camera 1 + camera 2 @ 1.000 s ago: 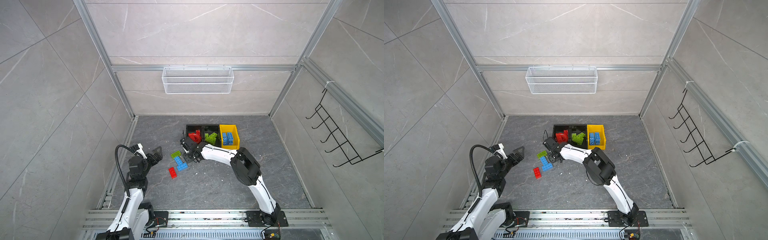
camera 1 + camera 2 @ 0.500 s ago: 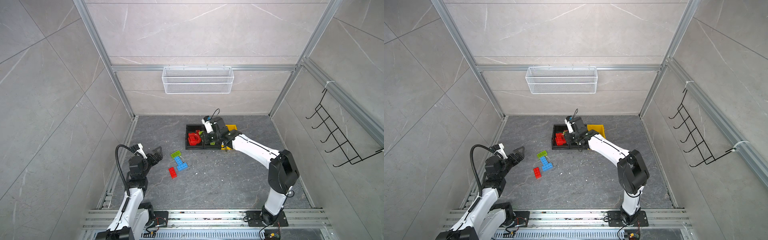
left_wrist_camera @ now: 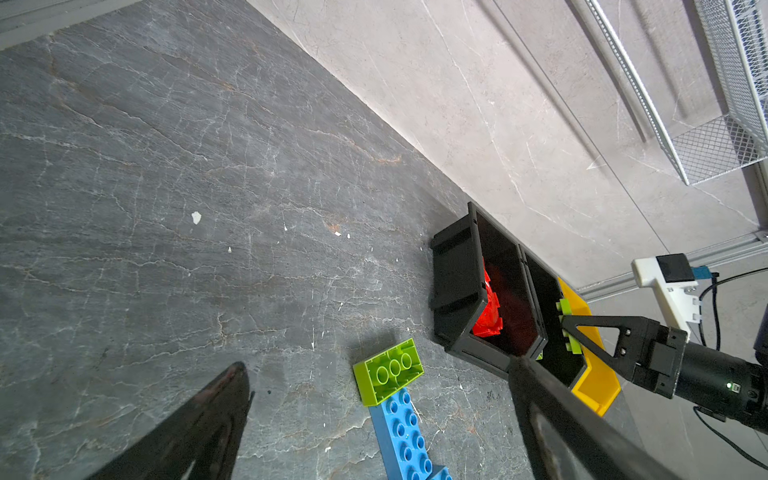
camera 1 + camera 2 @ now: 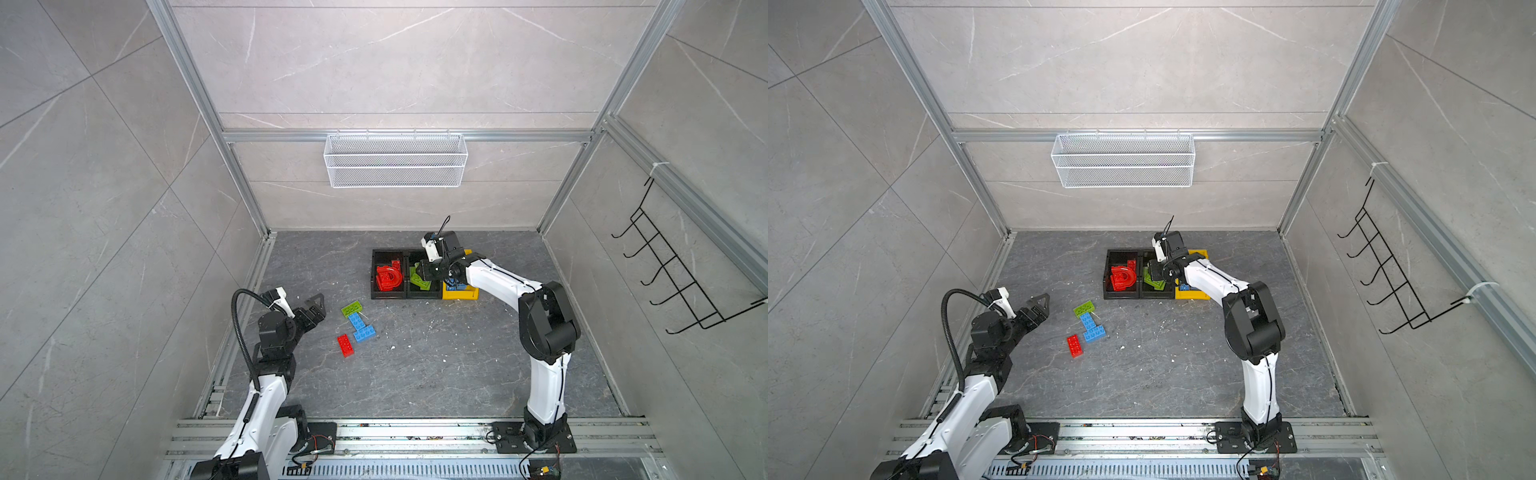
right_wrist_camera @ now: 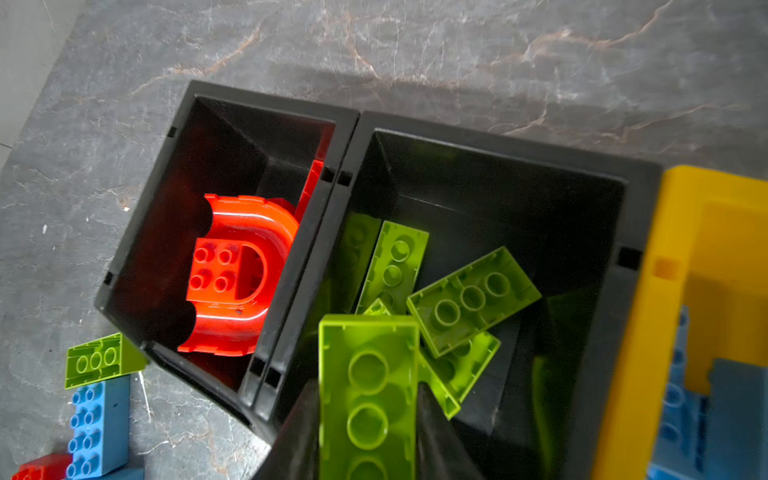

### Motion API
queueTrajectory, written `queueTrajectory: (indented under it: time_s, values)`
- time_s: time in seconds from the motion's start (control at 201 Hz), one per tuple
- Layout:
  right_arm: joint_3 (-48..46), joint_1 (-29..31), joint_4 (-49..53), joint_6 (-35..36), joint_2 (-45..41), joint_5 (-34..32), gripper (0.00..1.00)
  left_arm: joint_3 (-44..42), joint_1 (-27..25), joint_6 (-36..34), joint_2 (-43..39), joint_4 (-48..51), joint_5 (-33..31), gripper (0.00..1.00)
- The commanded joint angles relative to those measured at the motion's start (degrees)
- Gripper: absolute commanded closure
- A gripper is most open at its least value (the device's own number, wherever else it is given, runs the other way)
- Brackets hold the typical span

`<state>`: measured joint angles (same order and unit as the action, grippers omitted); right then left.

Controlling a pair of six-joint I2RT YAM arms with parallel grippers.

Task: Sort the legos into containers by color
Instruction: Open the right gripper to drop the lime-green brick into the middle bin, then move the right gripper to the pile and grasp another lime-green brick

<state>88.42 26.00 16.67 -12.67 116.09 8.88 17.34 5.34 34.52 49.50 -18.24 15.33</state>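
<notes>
Robot cell seen from above. A second earlier, the right gripper (image 4: 424, 275) was low over the loose legos on the bench (image 4: 415, 374). By this moment it had swung toward 2 o'clock and hung over the middle black bin (image 5: 498, 183), its jaws clamped on a lime green brick (image 5: 368, 386). A green piece was therefore at the bin of its own colour, and letting go looked like the only step left for it.

Sorting seemed well along. The red arch (image 4: 388, 276) lay in the left black bin (image 4: 388, 252), sorted green bricks (image 5: 473, 297) in the middle one, and blue bricks (image 5: 673, 399) in the yellow bin (image 4: 459, 294). Four pieces remained on the bench, toward 7 o'clock from the bins: a loose green brick (image 4: 351, 308), two loose blue bricks (image 4: 356, 321) and a loose red brick (image 4: 345, 345). The left gripper (image 4: 319, 308), at 9 o'clock from them, held nothing, its jaws wide apart.

Both top views hid the held brick under the right wrist. Only the right wrist view showed the grip: the brick between both jaws, hollow underside toward the camera, above the sorted green bricks. The left wrist view showed it edge-on near the bin's rim, but not whether it touched the pile. Only the top views showed all four leftover pieces whole.
</notes>
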Motion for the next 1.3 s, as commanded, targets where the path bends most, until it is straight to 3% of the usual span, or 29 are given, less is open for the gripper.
queueTrajectory:
  time_s: [0.0, 0.154, 0.468, 0.717, 1.005, 1.299]
  values:
    - [2.9, -0.2, 0.4, -1.3, 1.6, 0.4, 0.71, 1.7, -0.2, -1.0, -0.8, -1.1, 0.1, 0.0]
    - [4.7, -0.2, 1.3, -1.8, 2.8, 0.2, 0.45, 1.6, -0.3, -1.0, -1.1, -1.2, 0.5, 0.0]
    - [-1.3, 1.7, 0.4, -1.2, -8.1, -0.8, 0.39, 1.3, -0.3, -0.8, -2.0, -1.1, 0.2, 0.0]
    - [-5.2, 13.0, 0.4, 0.8, -13.4, -6.4, 0.35, 1.1, -0.4, -1.0, -2.5, -0.8, -0.7, 0.0]
    - [1.4, 23.4, 1.4, 0.6, -4.9, -9.3, 0.32, 1.1, -0.4, -0.5, -2.6, 0.3, -2.1, 0.0]
    - [21.0, 27.4, 12.1, 5.6, 11.3, -12.4, 0.27, 1.1, -0.3, -0.2, -3.3, 1.2, -2.9, 0.0]
